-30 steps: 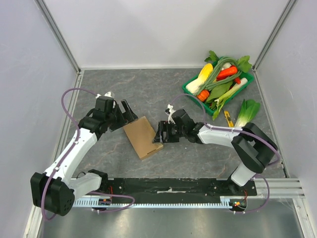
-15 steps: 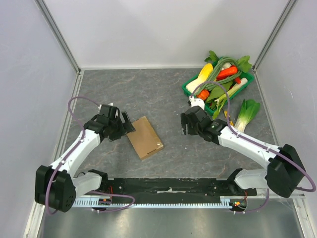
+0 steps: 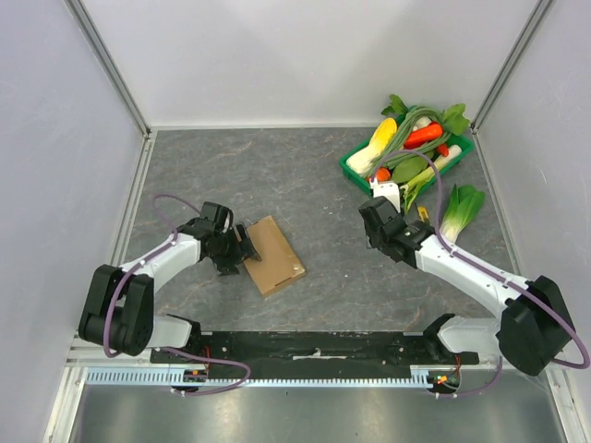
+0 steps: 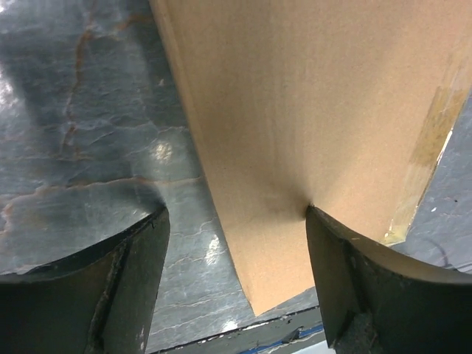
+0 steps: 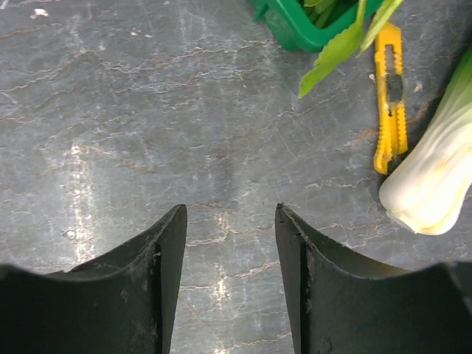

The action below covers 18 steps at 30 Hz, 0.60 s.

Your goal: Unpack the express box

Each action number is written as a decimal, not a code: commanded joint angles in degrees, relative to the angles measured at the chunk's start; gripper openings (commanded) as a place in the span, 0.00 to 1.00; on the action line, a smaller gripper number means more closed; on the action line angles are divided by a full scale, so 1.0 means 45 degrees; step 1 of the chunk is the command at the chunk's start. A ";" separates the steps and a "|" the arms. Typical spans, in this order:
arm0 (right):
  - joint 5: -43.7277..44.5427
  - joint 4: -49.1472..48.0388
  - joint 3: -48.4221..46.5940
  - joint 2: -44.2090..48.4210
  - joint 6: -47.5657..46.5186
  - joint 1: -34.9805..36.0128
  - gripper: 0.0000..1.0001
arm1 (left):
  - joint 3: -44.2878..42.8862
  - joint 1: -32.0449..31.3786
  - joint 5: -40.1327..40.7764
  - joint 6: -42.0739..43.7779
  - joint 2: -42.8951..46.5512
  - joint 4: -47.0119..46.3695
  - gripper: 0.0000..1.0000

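Note:
The express box [image 3: 269,255], flat plain brown cardboard, lies closed on the grey table at centre left. It fills the left wrist view [image 4: 310,110], with a strip of clear tape [image 4: 435,125] along its right edge. My left gripper [image 3: 240,251] is open at the box's left edge. In the left wrist view the left gripper [image 4: 236,214] straddles that edge, with one fingertip [image 4: 324,228] over the cardboard and the other over the table. My right gripper [image 3: 377,214] is open and empty, well right of the box. It hangs over bare table in the right wrist view [image 5: 231,210].
A green vegetable tray [image 3: 355,171] stands at the back right, and its corner shows in the right wrist view [image 5: 295,26]. A yellow utility knife [image 3: 423,218] [image 5: 391,96] and a bok choy [image 3: 460,208] [image 5: 435,177] lie right of my right gripper.
My right gripper has left the box's right edge and moved right, toward the tray. My left gripper has moved down along the box's left edge and now sits over it.

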<state>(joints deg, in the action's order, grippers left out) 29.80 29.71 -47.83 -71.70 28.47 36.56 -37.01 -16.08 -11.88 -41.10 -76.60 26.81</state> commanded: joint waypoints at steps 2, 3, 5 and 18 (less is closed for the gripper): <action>0.1539 0.0095 0.0219 0.0133 0.0314 -0.0232 0.59 | -0.0855 0.0057 0.0626 0.0518 -0.0946 -0.0451 0.73; 0.1967 0.0135 0.0220 0.0152 0.0411 -0.0368 0.61 | -0.1301 0.0018 0.1111 0.0849 -0.1082 0.0053 0.71; 0.2204 0.0097 0.0336 0.0249 0.0373 -0.0876 0.64 | -0.1791 -0.0138 0.1835 0.2002 -0.1512 0.0602 0.67; -0.0917 -0.2617 0.1607 -0.0178 -0.0037 -0.5481 0.58 | -0.2790 -0.0197 0.0728 0.3488 -0.1866 0.0899 0.61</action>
<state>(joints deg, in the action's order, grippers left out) 30.26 24.95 -40.51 -71.35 28.77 17.63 -48.07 -16.97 -7.16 -30.48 -84.84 30.04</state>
